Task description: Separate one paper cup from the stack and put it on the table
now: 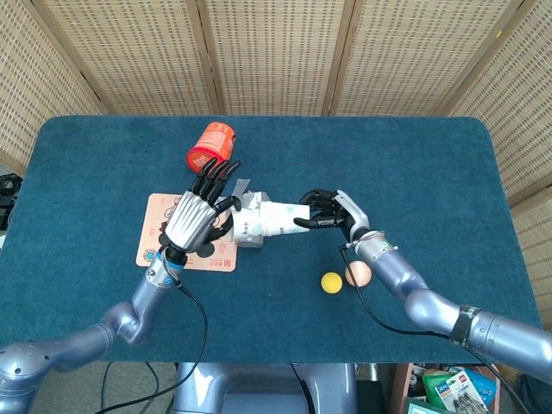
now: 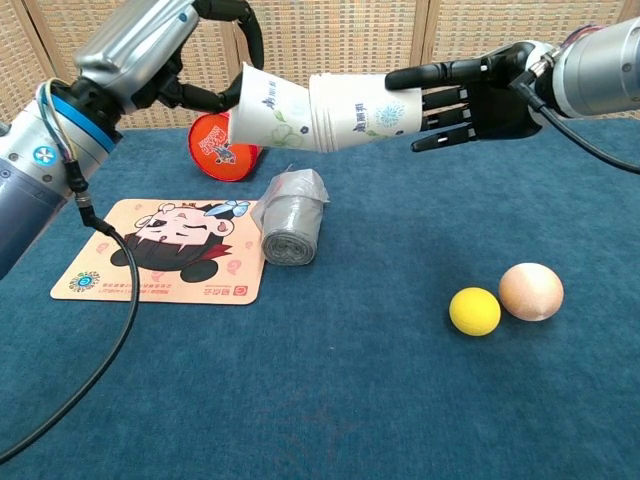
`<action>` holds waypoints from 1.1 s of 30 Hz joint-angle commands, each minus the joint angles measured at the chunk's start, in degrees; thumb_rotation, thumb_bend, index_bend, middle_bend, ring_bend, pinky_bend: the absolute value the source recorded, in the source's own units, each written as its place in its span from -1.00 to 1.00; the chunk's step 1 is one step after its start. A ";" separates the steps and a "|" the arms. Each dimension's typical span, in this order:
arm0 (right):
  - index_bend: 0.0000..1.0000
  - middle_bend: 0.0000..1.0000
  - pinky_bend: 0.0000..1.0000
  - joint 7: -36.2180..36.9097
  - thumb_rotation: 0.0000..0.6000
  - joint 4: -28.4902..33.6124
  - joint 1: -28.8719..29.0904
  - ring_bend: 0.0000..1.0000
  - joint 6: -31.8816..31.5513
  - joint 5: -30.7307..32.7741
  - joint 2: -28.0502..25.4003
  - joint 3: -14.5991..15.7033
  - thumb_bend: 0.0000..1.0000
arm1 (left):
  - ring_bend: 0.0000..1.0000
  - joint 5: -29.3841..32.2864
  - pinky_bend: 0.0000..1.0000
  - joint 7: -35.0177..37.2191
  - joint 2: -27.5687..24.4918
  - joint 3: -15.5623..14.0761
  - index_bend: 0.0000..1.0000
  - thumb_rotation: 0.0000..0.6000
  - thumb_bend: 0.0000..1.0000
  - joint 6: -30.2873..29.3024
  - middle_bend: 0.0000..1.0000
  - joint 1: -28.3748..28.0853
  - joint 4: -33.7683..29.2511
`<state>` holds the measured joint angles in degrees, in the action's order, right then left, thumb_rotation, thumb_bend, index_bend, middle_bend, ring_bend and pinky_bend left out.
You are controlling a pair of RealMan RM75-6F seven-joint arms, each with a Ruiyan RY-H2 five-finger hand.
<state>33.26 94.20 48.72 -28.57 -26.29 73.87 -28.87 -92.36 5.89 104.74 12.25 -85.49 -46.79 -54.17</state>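
Note:
Above the table my right hand (image 2: 475, 95) holds the white paper cup stack (image 2: 362, 106) lying sideways, its mouth pointing left. One paper cup (image 2: 268, 106) sticks partly out of that mouth, tilted. My left hand (image 2: 150, 48) grips this cup at its rim, fingers curled over the top. From the head view the left hand (image 1: 191, 217) covers the pulled cup's rim, the stack (image 1: 280, 216) shows in the middle, and the right hand (image 1: 332, 211) wraps its base.
Under the cups lie a grey roll (image 2: 290, 218) and a cartoon mat (image 2: 165, 250). A red-orange tub (image 2: 220, 148) lies on its side behind them. A yellow ball (image 2: 474, 311) and a beige egg-shaped ball (image 2: 531, 291) sit at the front right.

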 commanded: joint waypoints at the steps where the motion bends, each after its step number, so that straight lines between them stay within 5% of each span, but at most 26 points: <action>1: 0.13 0.23 0.09 -0.10 1.00 -0.43 -0.71 -0.12 0.35 -0.88 -0.92 0.07 -0.09 | -1.00 0.02 -1.00 1.63 -3.52 -0.99 0.42 1.00 -0.03 -0.80 -1.00 2.01 -0.46; 11: 0.14 0.24 0.09 -4.21 1.00 -3.47 -2.99 -0.12 -1.98 -7.53 -2.15 3.28 -0.09 | -1.00 -1.17 -1.00 6.55 -17.73 -8.12 0.42 1.00 -0.03 1.87 -1.00 8.74 -1.96; 15: 0.14 0.24 0.09 -10.71 1.00 -5.61 -3.47 -0.12 -6.78 -13.01 -1.19 7.65 -0.09 | -1.00 -0.65 -1.00 4.43 -26.08 -11.75 0.42 1.00 -0.03 10.78 -1.00 8.80 -6.14; 26: 0.14 0.24 0.09 -27.61 1.00 -14.03 -4.51 -0.12 -20.83 -25.92 4.47 16.10 -0.08 | -1.00 6.21 -1.00 -1.20 -30.88 -12.19 0.40 1.00 -0.03 25.93 -1.00 7.25 -13.34; 27: 0.14 0.23 0.09 -28.99 1.00 -14.78 -4.65 -0.12 -21.79 -26.98 4.90 16.71 -0.08 | -1.00 7.08 -1.00 -1.51 -30.62 -11.94 0.26 1.00 -0.03 26.87 -1.00 7.20 -13.23; 30: 0.02 0.03 0.02 -32.31 1.00 -16.51 -5.17 -0.21 -24.64 -30.09 5.99 18.04 -0.21 | -1.00 9.05 -1.00 -1.90 -29.84 -11.12 -0.66 1.00 -0.17 28.60 -1.00 7.13 -12.73; 31: -0.19 -0.20 -0.09 -33.52 1.00 -16.97 -5.33 -0.37 -25.49 -31.34 6.17 18.61 -0.43 | -1.00 9.56 -1.00 -1.58 -29.66 -10.81 -0.87 1.00 -0.31 28.85 -1.00 7.17 -12.63; 33: -0.65 -0.67 -0.37 -37.33 1.00 -17.27 -5.53 -0.76 -26.21 -33.73 5.73 20.44 -0.84 | -1.00 10.35 -1.00 -0.30 -29.94 -10.36 -1.00 1.00 -0.62 29.41 -1.00 7.34 -13.12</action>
<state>-0.77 77.91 43.65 -53.75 -57.65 79.35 -10.43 -82.47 4.90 74.84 1.49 -56.58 -39.52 -67.05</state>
